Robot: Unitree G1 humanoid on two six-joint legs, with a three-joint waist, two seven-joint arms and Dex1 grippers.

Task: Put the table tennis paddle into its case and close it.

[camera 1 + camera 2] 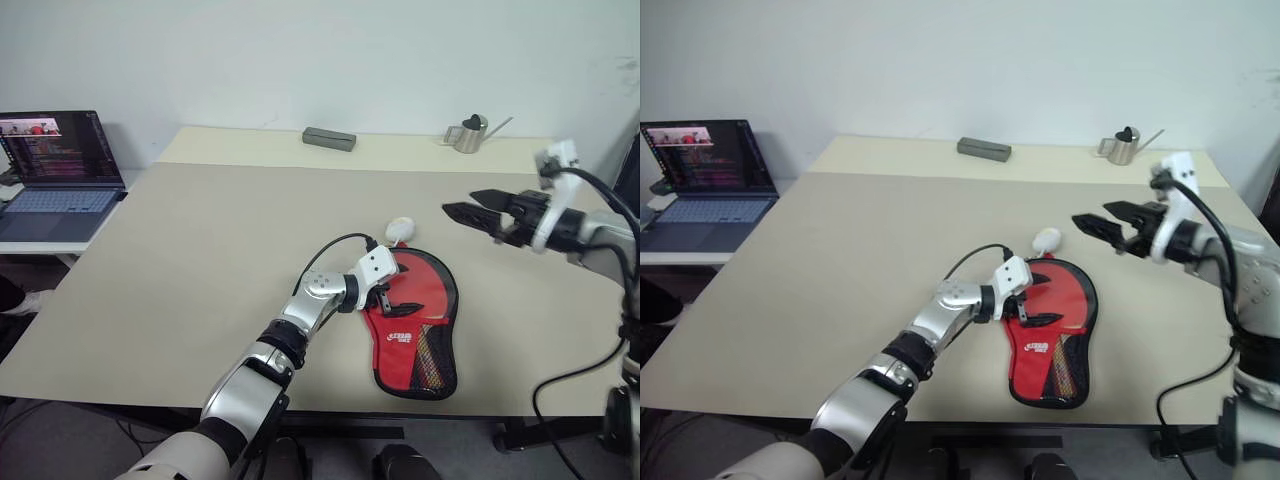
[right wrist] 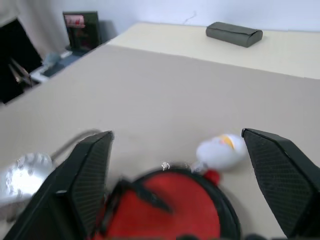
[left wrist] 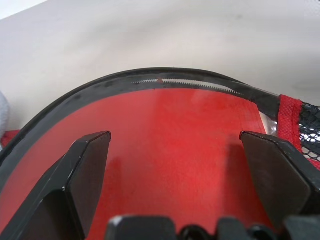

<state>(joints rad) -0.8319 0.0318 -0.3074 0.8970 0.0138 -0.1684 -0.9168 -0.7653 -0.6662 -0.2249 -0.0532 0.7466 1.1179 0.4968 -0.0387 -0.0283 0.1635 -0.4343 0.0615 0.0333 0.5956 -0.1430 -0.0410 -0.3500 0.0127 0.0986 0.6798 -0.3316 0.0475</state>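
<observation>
The case lies flat on the table's near right part, red side up, with black mesh at its narrow end toward me. Through its clear plastic shows the table tennis paddle's red blade, and a striped handle sits behind the mesh. A white-yellow charm rests at the case's far edge. My left gripper is open, low over the round part of the case, with a finger to either side of the red face. Off to the right, my right gripper hangs open above the table, pointing toward the charm.
The beige table is bare on its left and middle. A grey oblong box and a small metal watering can stand at the far edge. An open laptop sits on a side table to the left.
</observation>
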